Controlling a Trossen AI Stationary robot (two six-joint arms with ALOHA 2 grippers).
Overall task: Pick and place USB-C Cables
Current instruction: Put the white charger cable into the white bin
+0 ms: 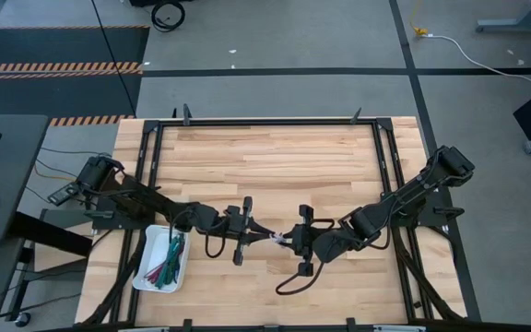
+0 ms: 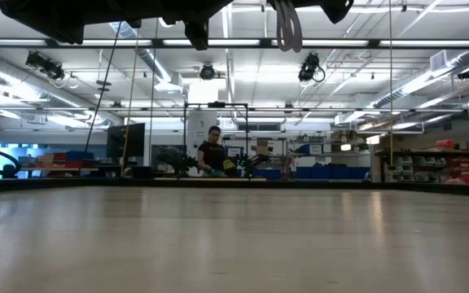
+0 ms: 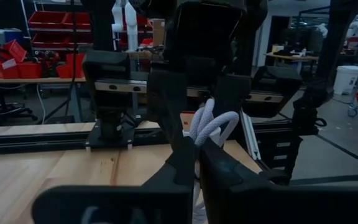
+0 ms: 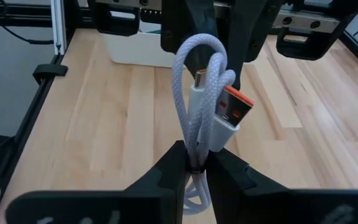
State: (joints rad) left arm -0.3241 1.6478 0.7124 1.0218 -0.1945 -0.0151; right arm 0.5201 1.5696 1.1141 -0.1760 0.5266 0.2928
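Mid-table, held aloft between both arms: pale grey cable (image 4: 199, 93), folded into a bundle; right gripper (image 4: 196, 163) pinching its lower strands; left gripper (image 3: 194, 163) seemingly clamped on the same bundle, though hard to confirm. Other cables (image 1: 167, 261) lying in the white tray (image 1: 146, 274). Likely light, limp, braided and grippy; best taken mid-bundle, clear of the orange-tipped plug (image 4: 232, 109).

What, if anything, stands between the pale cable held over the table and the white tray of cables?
Both the left gripper and the right gripper are shut on the pale grey cable. Toward the white tray, only the left arm itself lies along the way; the wood between looks bare.
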